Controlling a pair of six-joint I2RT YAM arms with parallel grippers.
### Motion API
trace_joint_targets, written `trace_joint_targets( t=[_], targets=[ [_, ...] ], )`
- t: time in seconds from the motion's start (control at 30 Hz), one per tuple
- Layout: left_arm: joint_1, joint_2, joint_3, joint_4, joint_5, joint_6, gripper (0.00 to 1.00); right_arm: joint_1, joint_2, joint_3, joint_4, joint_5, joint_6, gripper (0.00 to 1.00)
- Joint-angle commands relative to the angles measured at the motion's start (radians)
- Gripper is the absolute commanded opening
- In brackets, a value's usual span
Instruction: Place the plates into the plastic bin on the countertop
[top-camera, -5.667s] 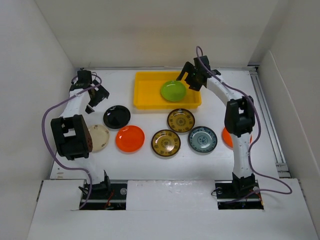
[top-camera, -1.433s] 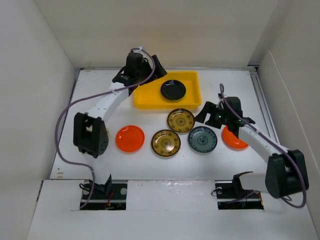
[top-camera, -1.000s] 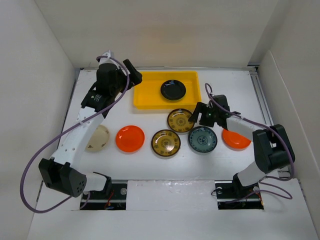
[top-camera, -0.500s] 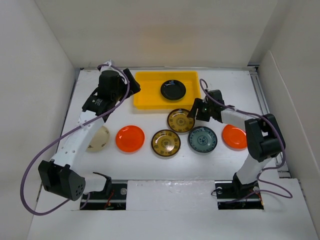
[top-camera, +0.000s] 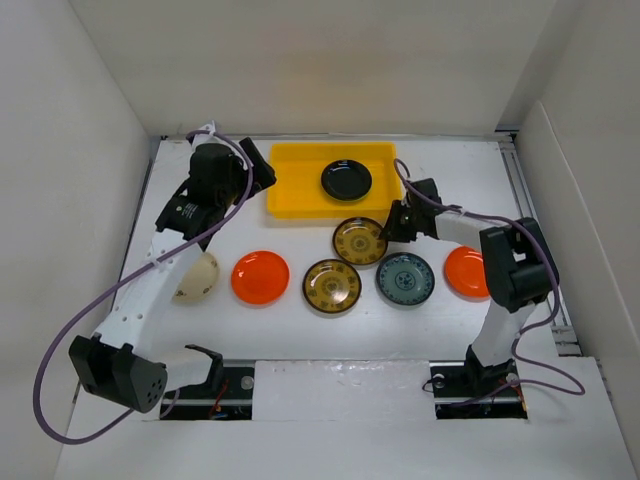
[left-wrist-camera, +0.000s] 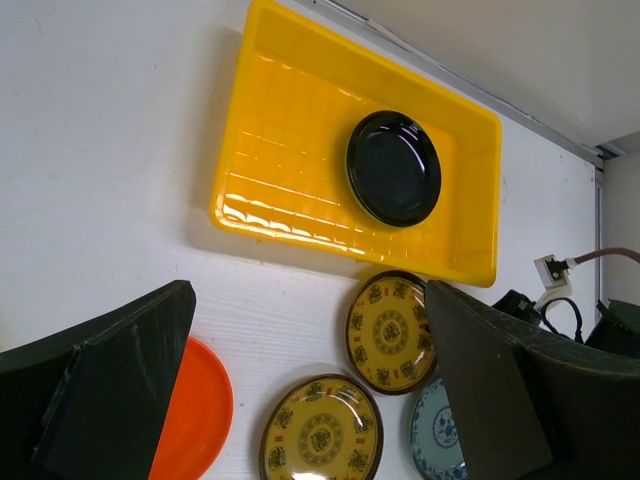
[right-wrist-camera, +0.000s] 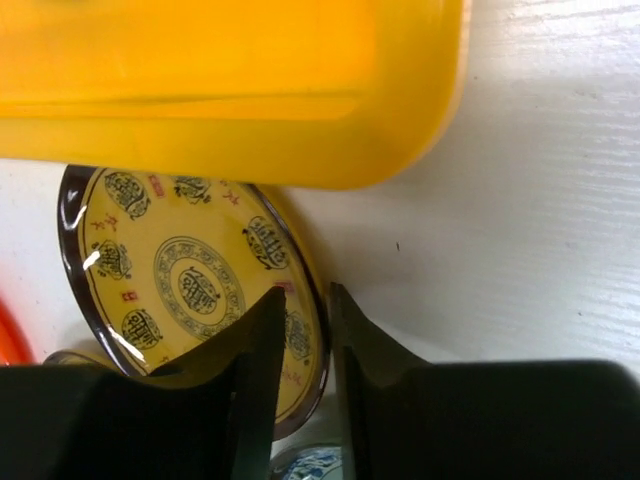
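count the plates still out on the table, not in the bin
6: cream under the left arm, orange, two gold-patterned, blue-grey, orange at far right. The black plate may hide another.

Both robot arms have white tube-shaped links, chunky black joints and a thin purple cable looping along them, and the left gripper (left-wrist-camera: 300, 400) has wide, flat, dark fingers (left-wrist-camera: 110, 390).

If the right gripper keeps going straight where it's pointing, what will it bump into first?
Probably the brown-gold patterned plate: the right gripper has its fingertips astride that plate's rim. Beyond it lies the yellow bin. Depth is hard to judge.
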Motion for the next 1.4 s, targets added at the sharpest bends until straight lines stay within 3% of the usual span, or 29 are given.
trace_joint_targets(
  t=[0.0,0.17,0.2,0.37,0.67,0.93,1.23,1.37],
  targets=[
    [-0.001,-0.037,0.002,-0.017,-0.022,-0.008,1.0,0.013,0.031,0.044,-0.045,0.019,-0.006,0.29],
    [-0.001,-0.037,0.002,-0.026,-0.032,-0.008,1.0,0.013,0.05,0.053,-0.059,0.019,-0.006,0.01],
    [-0.001,-0.037,0.002,-0.026,-0.041,-0.008,1.0,0.013,0.05,0.053,-0.059,0.019,-0.006,0.0],
    [-0.001,-0.037,0.011,-0.035,-0.05,-0.008,1.0,0.035,0.013,0.062,-0.092,0.044,0.003,0.0],
    [-0.001,-0.046,0.029,-0.086,-0.143,-0.051,1.0,0.075,-0.245,0.044,-0.218,0.105,0.023,0.0],
    [0.109,-0.016,-0.011,-0.097,-0.071,-0.082,1.0,0.095,-0.394,0.113,-0.271,0.116,0.023,0.0],
    [0.109,-0.091,-0.199,-0.09,-0.041,-0.103,1.0,-0.017,0.017,0.607,-0.281,0.082,0.023,0.0],
    [0.071,-0.179,-0.305,-0.123,-0.05,-0.149,1.0,-0.046,0.194,0.864,-0.364,0.047,0.011,0.0]
  ],
)
